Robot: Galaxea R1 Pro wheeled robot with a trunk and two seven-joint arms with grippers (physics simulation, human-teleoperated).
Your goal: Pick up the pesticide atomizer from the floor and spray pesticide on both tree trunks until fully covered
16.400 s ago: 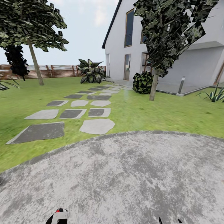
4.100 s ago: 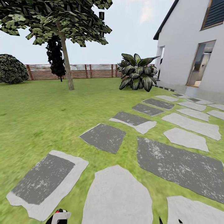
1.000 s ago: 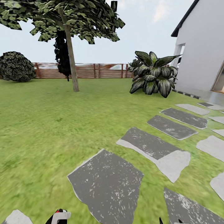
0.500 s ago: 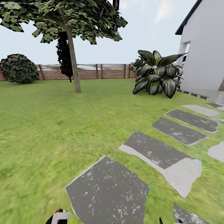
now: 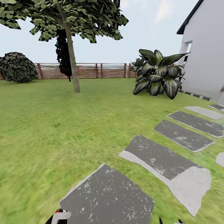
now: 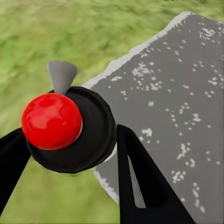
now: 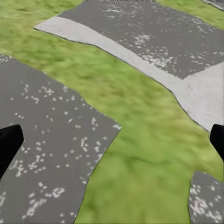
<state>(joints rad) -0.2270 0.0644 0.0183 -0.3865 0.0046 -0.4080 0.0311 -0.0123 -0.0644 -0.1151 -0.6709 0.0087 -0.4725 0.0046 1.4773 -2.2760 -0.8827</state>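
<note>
My left gripper [image 6: 74,154] is shut on the pesticide atomizer [image 6: 51,120], a black body with a red ball top and a grey nozzle. Its top peeks in at the lower edge of the head view [image 5: 60,216]. My right gripper [image 7: 112,140] is open and holds nothing, hanging over grass and slabs; its tips [image 5: 169,221] just show. A tree with a grey-tan trunk [image 5: 72,65] and a blocky green canopy [image 5: 62,17] stands far ahead on the lawn [image 5: 46,124], well out of reach. No white specks show on the trunk.
Grey stone slabs [image 5: 109,199] run from under me toward the white house [image 5: 205,53] on the right. A broad-leaved striped plant [image 5: 158,76] stands by the house. Behind the tree are a dark columnar tree [image 5: 63,57], a round bush [image 5: 17,67] and the brown slat fence [image 5: 102,71].
The whole view has shifted as the robot rolls on: slabs slide down and right, the tree and plant sit slightly closer. Both grippers keep their pose, and the left still holds the atomizer.
</note>
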